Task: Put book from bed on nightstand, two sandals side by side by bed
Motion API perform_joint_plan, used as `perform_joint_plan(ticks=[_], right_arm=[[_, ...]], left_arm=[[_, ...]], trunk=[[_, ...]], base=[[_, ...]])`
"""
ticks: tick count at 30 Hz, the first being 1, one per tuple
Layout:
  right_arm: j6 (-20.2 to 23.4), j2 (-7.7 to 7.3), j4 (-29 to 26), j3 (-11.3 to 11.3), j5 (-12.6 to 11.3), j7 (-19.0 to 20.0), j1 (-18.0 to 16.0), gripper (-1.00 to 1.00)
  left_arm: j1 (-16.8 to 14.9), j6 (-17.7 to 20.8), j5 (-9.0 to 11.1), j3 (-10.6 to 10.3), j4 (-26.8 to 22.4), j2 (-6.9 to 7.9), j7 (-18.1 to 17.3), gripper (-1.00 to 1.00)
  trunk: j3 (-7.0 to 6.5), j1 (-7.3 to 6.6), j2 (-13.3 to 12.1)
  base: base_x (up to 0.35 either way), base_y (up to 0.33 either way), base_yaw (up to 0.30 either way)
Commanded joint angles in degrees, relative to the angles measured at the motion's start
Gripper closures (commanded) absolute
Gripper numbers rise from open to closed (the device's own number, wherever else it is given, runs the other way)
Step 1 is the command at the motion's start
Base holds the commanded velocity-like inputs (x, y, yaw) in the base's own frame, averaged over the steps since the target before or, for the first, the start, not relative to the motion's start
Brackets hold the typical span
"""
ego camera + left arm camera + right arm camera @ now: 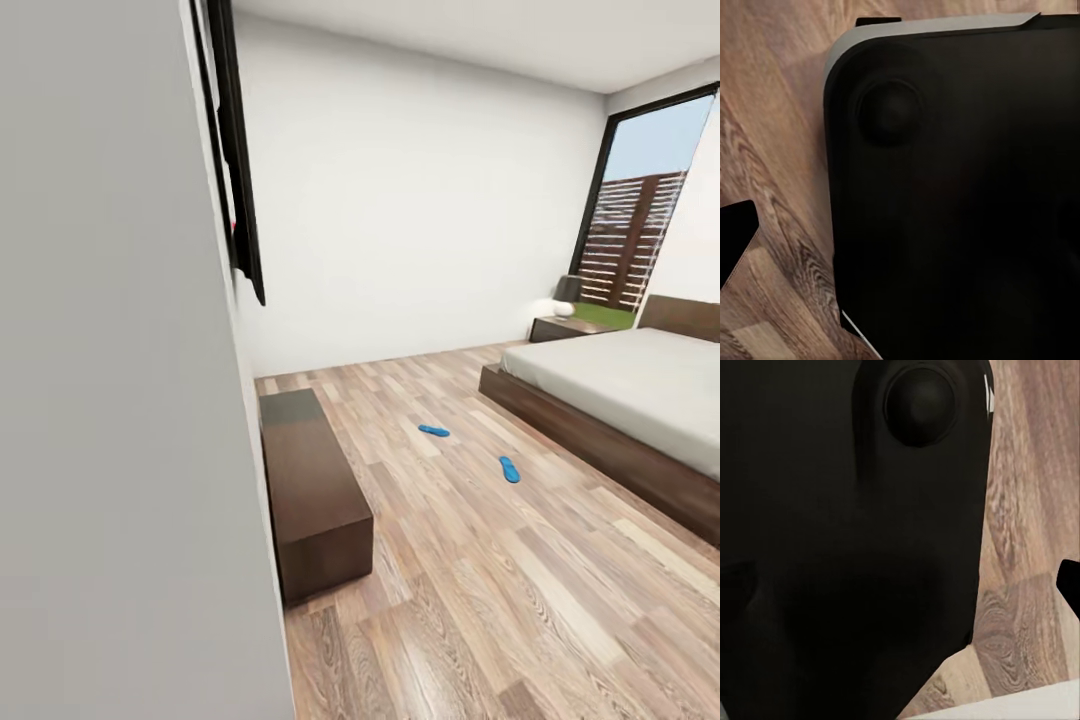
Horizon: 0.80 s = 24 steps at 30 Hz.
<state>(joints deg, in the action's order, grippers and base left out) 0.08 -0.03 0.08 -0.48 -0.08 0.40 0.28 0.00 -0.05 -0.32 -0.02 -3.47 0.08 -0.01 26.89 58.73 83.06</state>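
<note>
I am at the bedroom's entrance, looking in along a white wall. Two blue sandals lie apart on the wood floor, one (pixel 433 431) farther in and one (pixel 510 469) nearer the bed. The bed (pixel 640 390) with its pale mattress and dark frame stands at the right. A nightstand (pixel 560 328) sits beyond it by the window. The book is out of view. In the left wrist view a dark fingertip (pixel 735 244) shows at the edge, and another fingertip (pixel 1069 585) shows in the right wrist view. Both hang over the floor beside my black base (pixel 960 195).
A long low dark dresser (pixel 310 490) stands against the left wall, close ahead. A dark-framed panel (pixel 240 170) hangs on that wall above it. A lamp (pixel 566 292) sits on the nightstand. A tall window (pixel 640 230) is at the far right. Open floor lies between dresser and bed.
</note>
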Motion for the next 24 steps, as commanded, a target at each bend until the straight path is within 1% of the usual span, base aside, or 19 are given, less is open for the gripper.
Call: perform_joint_plan(ticks=[1,24], right_arm=[[0.01,0.01,0.01,-0.05,-0.01,0.04,-0.02,-1.00],[0.01,-0.03,0.01,-0.13,-0.09,0.04,-0.02,-1.00]], left_arm=[[0.00,-0.02,-0.03,-0.03,-0.04,-0.01,0.00,-1.00],[0.00,-0.03,-0.04,-0.01,-0.04,-0.08,-0.06,-1.00]], trunk=[[0.04,0.00,0.02],[0.04,0.00,0.02]], base=[[0.000,0.000,-0.273],[0.000,0.000,-0.273]])
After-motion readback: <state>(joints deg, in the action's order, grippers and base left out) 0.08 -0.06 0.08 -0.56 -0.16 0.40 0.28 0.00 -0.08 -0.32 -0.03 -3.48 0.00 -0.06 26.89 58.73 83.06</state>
